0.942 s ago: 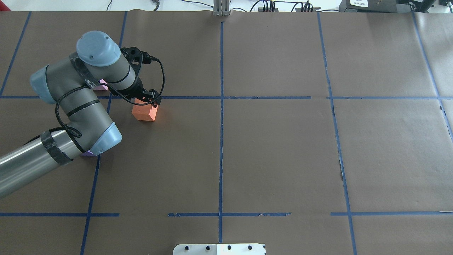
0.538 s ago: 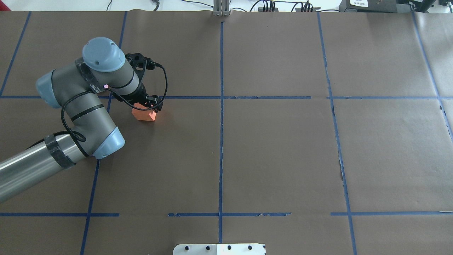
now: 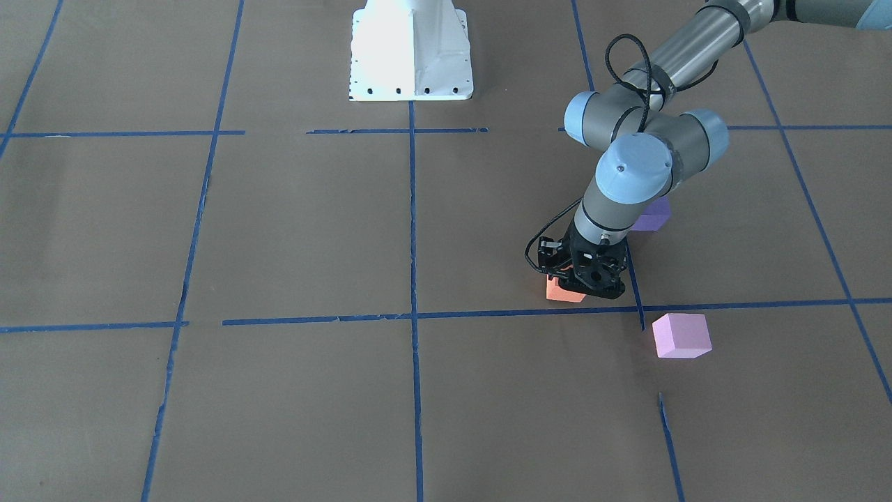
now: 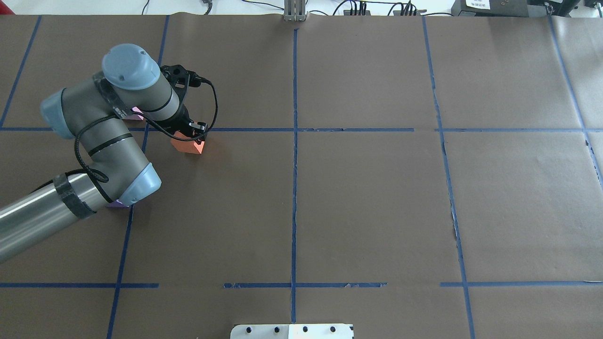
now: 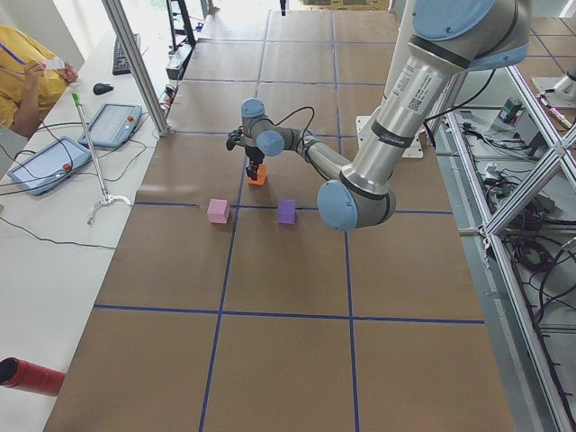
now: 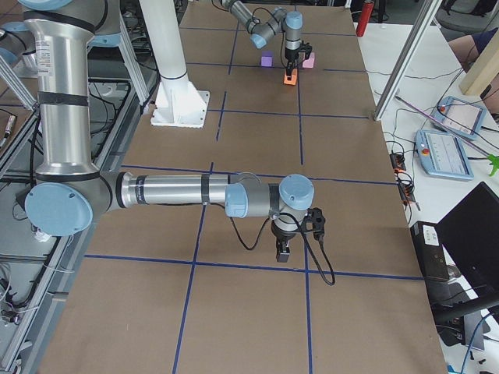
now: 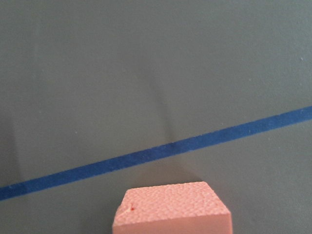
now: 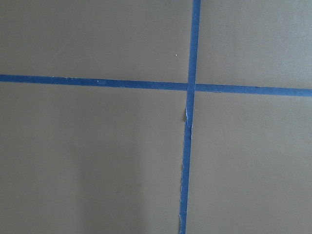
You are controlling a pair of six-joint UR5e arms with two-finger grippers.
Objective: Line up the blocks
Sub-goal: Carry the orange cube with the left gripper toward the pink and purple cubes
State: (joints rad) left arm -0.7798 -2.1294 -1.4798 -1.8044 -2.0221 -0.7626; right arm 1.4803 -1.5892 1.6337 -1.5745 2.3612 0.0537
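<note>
Orange is the colour of the block that the left hand (image 3: 582, 286) is gripping. The orange block (image 3: 559, 293) is sitting pinched between the black fingers, low over the brown-paper worktop (image 4: 377, 212). Whether its underside is touching the paper, I cannot tell. From overhead, the hand is pointing straight down and covering the block's far edge, just on the robot's side of one of the blue tape lines (image 4: 330, 129). In the left wrist view, the block's pebbled face is filling the bottom centre and a tape line is running slantwise across the paper beyond it.

The pink block (image 3: 681, 335) is lying flat on the worktop by itself, on the operators' side of that same line and nearer the table's left end than the orange one. The purple block (image 3: 653, 216) is resting on the robot's side of the line, and the left arm's wrist joint is partly hiding it in the front-facing view. Seen from the left end, the pink and purple blocks are sitting side by side but apart, with a tape line passing between them. The orange block is standing beyond them, near that line.

The right hand (image 6: 282, 251) is hanging fingers-down over the other end of the worktop, well apart from all three blocks. Its wrist camera is looking at paper and a crossing of tape lines. Whether this hand is open or closed, I cannot tell.
</note>
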